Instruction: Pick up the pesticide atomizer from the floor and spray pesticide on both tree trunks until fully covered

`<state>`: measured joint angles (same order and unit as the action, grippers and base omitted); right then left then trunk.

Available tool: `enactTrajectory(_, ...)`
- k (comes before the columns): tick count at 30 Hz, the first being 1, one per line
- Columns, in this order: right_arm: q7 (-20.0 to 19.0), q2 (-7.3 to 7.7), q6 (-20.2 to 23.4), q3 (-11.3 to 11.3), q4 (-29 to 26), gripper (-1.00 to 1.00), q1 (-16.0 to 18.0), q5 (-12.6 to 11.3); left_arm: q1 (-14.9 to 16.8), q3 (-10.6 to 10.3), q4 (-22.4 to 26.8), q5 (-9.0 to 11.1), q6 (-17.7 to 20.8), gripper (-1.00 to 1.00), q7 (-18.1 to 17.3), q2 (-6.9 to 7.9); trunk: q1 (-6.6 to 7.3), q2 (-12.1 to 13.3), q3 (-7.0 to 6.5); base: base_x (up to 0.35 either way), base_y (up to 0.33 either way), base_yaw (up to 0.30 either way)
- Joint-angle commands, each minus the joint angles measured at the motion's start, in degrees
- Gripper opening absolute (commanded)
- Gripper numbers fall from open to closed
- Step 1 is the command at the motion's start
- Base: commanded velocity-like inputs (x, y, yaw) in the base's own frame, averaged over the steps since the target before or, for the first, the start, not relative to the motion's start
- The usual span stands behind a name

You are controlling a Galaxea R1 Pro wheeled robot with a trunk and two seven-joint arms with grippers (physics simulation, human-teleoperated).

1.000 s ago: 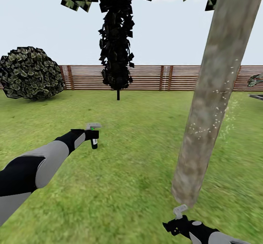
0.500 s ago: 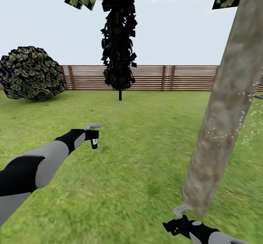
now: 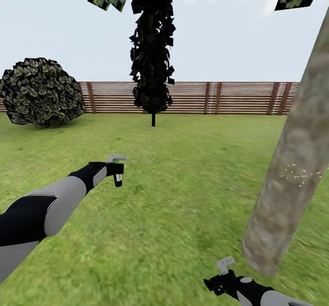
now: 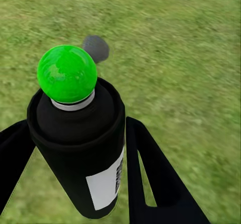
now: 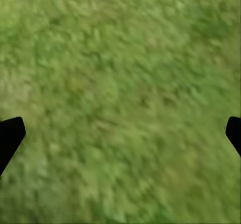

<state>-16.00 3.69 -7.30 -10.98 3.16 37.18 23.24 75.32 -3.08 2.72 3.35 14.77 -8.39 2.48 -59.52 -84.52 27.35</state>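
Atomizer (image 3: 118, 173): clamped in the left gripper (image 4: 75, 184), held out over the lawn (image 3: 173, 191), well apart from the trunk (image 3: 292, 169).
Change: the whole view has swung left, so the trunk sits nearer the right edge; fewer white flecks on the bark, so spraying seems paused.
Left wrist view: green cap (image 4: 67, 73), label.
Right gripper (image 5: 120, 133): wide open, empty, over grass.

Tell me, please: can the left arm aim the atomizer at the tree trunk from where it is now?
Probably not without turning. The left gripper holds the atomizer out over open grass, while the tree trunk stands far to the robot's right, beside the right gripper. Nothing lies between them, so the way is free.
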Motion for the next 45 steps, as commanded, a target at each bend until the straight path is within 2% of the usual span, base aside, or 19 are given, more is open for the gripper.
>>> enactTrajectory(1,0.00,0.00,0.00,0.00,0.00,1.00,0.00,0.00,0.00,0.01,0.01,-0.01,0.00,-1.00,0.04,-0.01,0.00,0.00,0.00,0.295,0.178,0.000)
enactTrajectory(14,0.00,0.00,-0.01,0.00,0.00,1.00,0.00,0.04,0.00,0.01,0.01,0.03,-0.29,-1.00,-0.03,-0.14,0.00,0.00,0.00,0.316,0.052,-0.022)
enactTrajectory(21,0.08,0.03,-0.07,0.02,0.00,1.00,0.00,0.05,0.00,0.02,-0.61,0.07,-2.21,-1.00,-0.59,-2.33,0.00,0.00,0.00,0.051,0.001,-0.248)
enactTrajectory(34,0.17,0.00,-0.09,0.09,0.00,1.00,-0.01,0.12,-0.10,0.09,-0.95,0.16,-3.12,-1.00,-0.68,-2.64,0.00,0.00,0.00,0.002,0.000,-0.288)
enactTrajectory(35,0.17,0.00,-0.09,0.09,0.00,1.00,-0.01,0.13,-0.32,0.09,-0.96,0.16,-3.15,-1.00,-0.70,-2.64,0.00,0.00,0.00,0.000,0.000,-0.233)
enactTrajectory(36,0.17,-0.03,-0.09,0.09,0.00,1.00,0.00,0.20,-2.33,0.09,-0.96,0.16,-4.56,-1.00,-0.81,-2.65,0.00,0.00,0.00,0.000,0.000,-0.096)
enactTrajectory(37,0.18,-0.04,-0.09,0.09,0.00,1.00,0.00,0.22,-2.83,0.09,-0.96,0.16,-5.51,-1.00,-0.92,-2.65,0.00,0.00,0.00,0.000,0.000,-0.076)
enactTrajectory(38,0.18,-0.06,-0.09,0.10,0.00,1.00,0.00,0.26,-3.73,0.09,-0.96,0.16,-7.76,-1.00,-1.56,-2.62,0.00,0.00,0.00,0.000,0.000,-0.049)
enactTrajectory(39,0.18,-0.13,-0.09,0.15,0.00,1.00,-0.02,0.29,-6.35,0.09,-0.96,0.14,-12.14,-1.00,-6.09,-2.40,0.00,0.00,0.00,0.000,0.000,-0.020)
enactTrajectory(42,0.18,-0.23,-0.09,0.17,0.00,1.00,0.00,0.33,-9.15,0.09,-0.96,0.09,-17.67,-1.00,-14.19,-1.35,0.00,0.00,0.00,0.000,0.000,-0.009)
enactTrajectory(45,0.18,-0.25,-0.09,0.17,0.00,1.00,-0.01,0.36,-11.18,0.09,-0.96,0.02,-21.03,-1.00,-17.95,-0.71,0.00,0.00,0.00,0.000,0.000,-0.003)
